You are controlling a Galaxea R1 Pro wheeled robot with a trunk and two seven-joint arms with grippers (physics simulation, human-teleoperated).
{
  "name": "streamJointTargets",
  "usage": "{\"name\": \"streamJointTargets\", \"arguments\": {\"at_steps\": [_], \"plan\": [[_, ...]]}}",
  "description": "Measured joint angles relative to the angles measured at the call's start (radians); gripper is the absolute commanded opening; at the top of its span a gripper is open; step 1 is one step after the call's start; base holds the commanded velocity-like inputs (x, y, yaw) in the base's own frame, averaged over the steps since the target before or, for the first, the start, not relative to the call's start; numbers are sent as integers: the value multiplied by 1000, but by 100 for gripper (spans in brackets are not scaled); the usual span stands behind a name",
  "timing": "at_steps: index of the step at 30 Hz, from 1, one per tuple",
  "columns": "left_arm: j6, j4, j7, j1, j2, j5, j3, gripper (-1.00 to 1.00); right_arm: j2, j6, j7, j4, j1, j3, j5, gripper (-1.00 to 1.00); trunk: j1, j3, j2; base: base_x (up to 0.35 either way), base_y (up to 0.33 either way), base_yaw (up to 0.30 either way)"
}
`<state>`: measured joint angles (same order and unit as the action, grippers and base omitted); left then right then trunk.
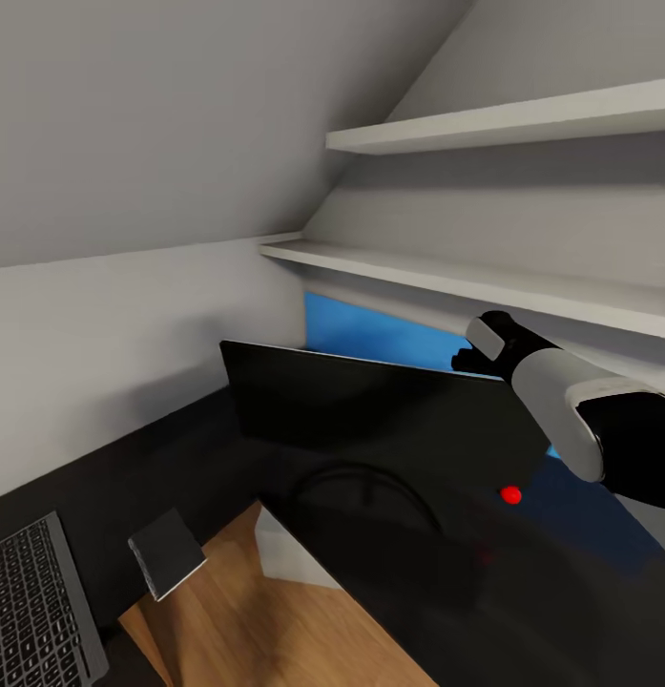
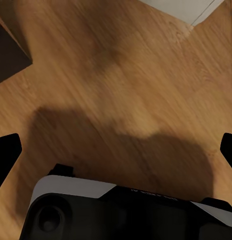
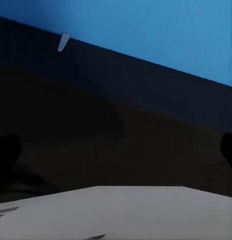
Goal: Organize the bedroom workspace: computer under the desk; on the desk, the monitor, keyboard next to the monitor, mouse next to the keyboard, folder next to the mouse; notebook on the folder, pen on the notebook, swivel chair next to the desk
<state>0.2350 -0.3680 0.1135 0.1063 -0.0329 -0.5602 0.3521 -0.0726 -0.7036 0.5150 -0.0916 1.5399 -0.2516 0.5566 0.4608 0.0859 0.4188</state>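
The wide black monitor (image 1: 380,410) stands on the black desk (image 1: 523,611) on its round base, with a red dot at one lower corner. My right gripper (image 1: 467,357) hovers at the monitor's upper right corner; in the right wrist view its dark fingertips (image 3: 6,155) sit wide apart, open. The keyboard (image 1: 31,611) lies on the desk's left wing. A thin grey notebook (image 1: 167,553) rests at the desk's inner edge, partly over the floor. My left gripper (image 2: 116,150) is open above the wood floor (image 2: 121,90), holding nothing.
Behind the monitor is a bright blue wall panel (image 1: 370,334). Two white shelves (image 1: 485,277) run above it under the sloped ceiling. The desk's white pedestal leg (image 1: 284,558) stands by the wood floor (image 1: 275,630) in the desk's inner corner.
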Motion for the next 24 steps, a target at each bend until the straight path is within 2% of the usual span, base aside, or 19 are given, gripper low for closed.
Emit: {"name": "streamJointTargets", "arguments": {"at_steps": [9, 14, 24], "plan": [[0, 0, 0, 0, 0, 0, 0, 100, -6, 0, 1, 1, 0, 4, 0, 100, 0, 0, 0, 0, 0, -149], [0, 0, 0, 0, 0, 0, 0, 100, -19, -1, 0, 2, 0, 4, -1, 100, 0, 0, 0, 0, 0, -68], [0, 0, 0, 0, 0, -1, 0, 100, -23, -3, 0, 8, -2, 1, -2, 100, 0, -1, 0, 0, 0, -77]]}}
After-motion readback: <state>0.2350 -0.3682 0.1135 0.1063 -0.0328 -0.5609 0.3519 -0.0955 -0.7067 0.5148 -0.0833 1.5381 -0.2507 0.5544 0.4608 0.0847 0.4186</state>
